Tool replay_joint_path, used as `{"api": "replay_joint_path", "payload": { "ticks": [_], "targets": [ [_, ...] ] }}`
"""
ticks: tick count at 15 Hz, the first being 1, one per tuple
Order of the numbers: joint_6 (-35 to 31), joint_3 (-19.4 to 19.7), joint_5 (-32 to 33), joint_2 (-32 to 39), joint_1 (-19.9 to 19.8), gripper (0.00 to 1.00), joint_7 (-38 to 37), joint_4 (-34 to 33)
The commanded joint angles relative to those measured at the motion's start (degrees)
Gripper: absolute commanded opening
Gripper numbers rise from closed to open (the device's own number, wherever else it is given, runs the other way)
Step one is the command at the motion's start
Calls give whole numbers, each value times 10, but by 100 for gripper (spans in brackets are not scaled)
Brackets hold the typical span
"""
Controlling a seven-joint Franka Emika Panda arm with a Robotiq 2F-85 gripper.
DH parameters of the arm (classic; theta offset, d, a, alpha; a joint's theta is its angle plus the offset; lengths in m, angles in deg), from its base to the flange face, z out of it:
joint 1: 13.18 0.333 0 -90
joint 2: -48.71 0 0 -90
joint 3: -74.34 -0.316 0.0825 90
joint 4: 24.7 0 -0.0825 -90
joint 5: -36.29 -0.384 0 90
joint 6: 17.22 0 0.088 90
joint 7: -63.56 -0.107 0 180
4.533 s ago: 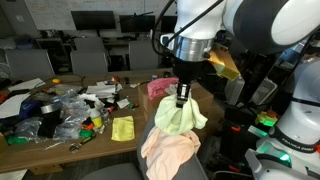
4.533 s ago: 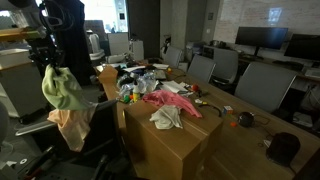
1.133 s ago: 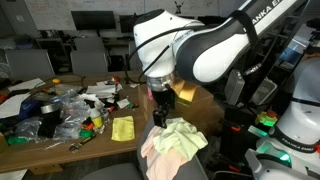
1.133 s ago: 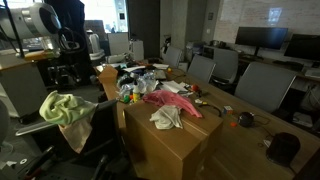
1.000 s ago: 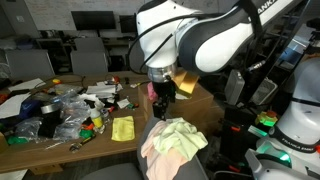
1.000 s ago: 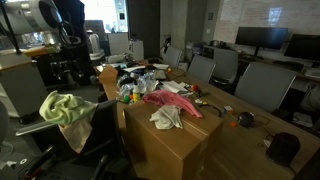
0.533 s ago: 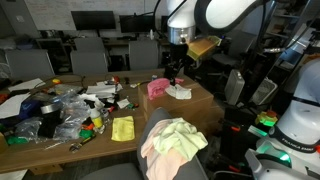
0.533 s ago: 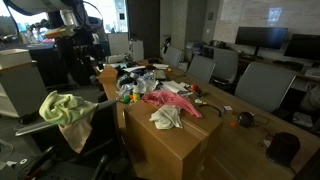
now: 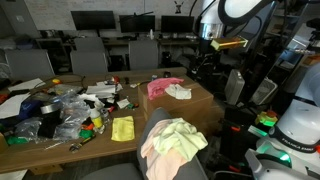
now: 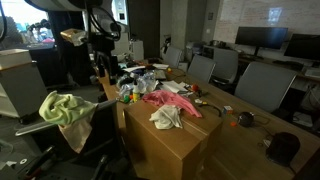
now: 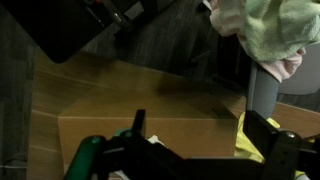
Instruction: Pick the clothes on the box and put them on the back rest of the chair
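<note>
A cardboard box (image 9: 185,104) (image 10: 165,145) carries a pink cloth (image 9: 160,86) (image 10: 166,100) and a white cloth (image 9: 180,92) (image 10: 167,118). A green cloth (image 9: 176,131) (image 10: 60,107) and a peach one (image 9: 168,152) hang over the chair's back rest (image 10: 101,125). My gripper (image 9: 204,62) (image 10: 103,58) is raised beyond the box, away from the chair. In the wrist view the gripper (image 11: 200,135) is open, with nothing between its fingers (image 11: 138,124); the box top (image 11: 140,100) lies below and the green cloth (image 11: 278,25) shows at the top right.
A wooden table (image 9: 40,138) beside the box is piled with bags, wrappers and a yellow cloth (image 9: 122,128). Office chairs (image 9: 90,62) and monitors line the back. A white robot base (image 9: 295,125) stands close to the chair. More chairs (image 10: 262,88) flank the table.
The arm has moved away from the chair and swung back past the box. The green cloth has gone from the gripper to the back rest, where the peach one stays. The jaws have opened.
</note>
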Motion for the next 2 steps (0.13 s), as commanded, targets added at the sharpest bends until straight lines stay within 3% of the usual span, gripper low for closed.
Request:
{"api": "replay_joint_path", "payload": {
  "ticks": [1, 2],
  "targets": [
    [-7, 38, -43, -86, -41, 100, 52, 74],
    [-8, 50, -48, -99, -53, 100, 68, 87]
  ]
}}
